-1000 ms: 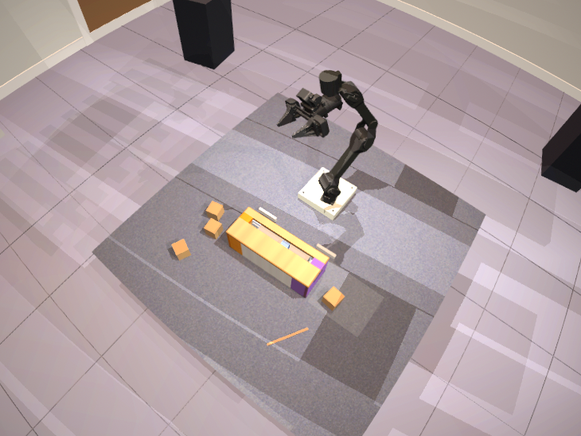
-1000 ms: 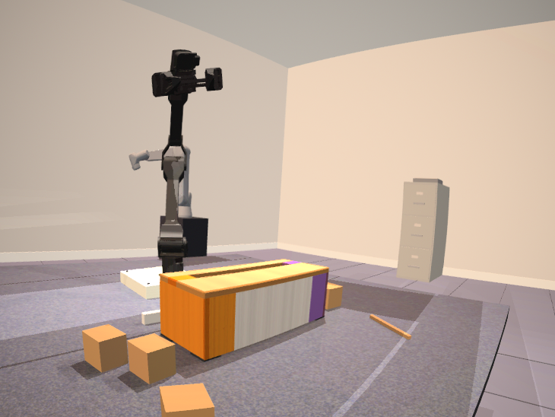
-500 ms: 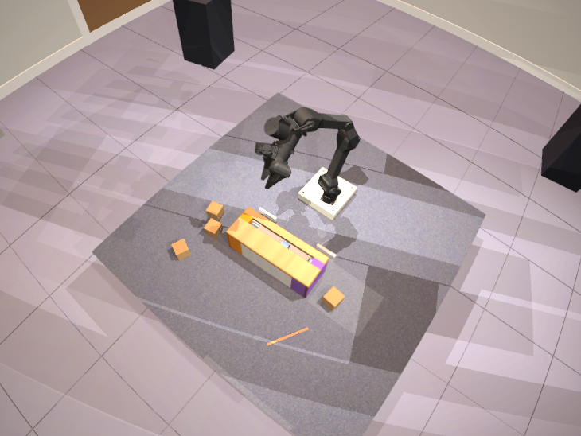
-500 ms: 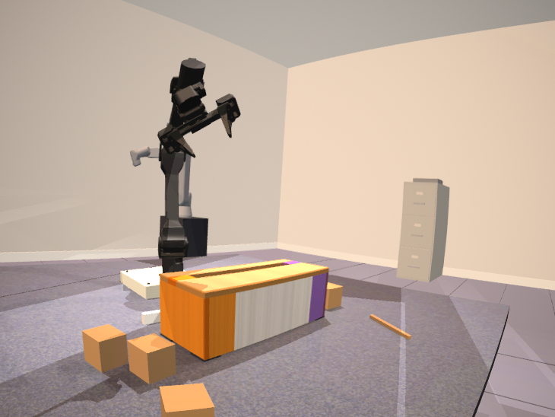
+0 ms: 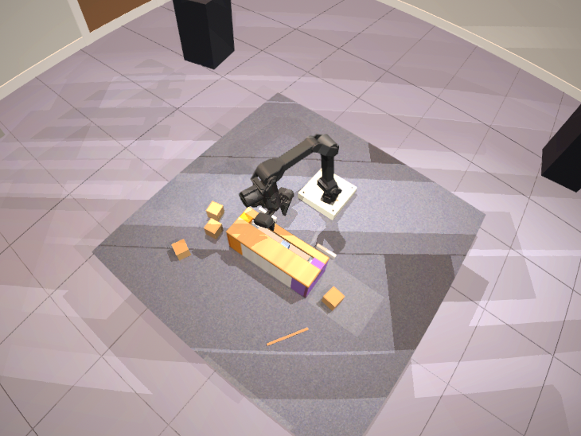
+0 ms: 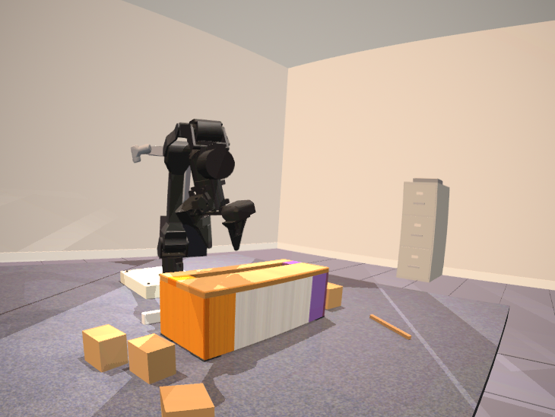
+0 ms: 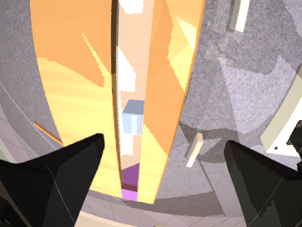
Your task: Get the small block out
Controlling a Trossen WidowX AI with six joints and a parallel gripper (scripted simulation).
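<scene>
Four orange cubes (image 5: 214, 209), one box (image 5: 276, 255), one pale-blue block (image 7: 133, 116), one orange stick (image 5: 287, 336).

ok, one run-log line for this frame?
phase: approach | gripper: open, empty, above slot at box orange end | block: on shelf inside, nearer purple end | box: upright, untouched
</scene>
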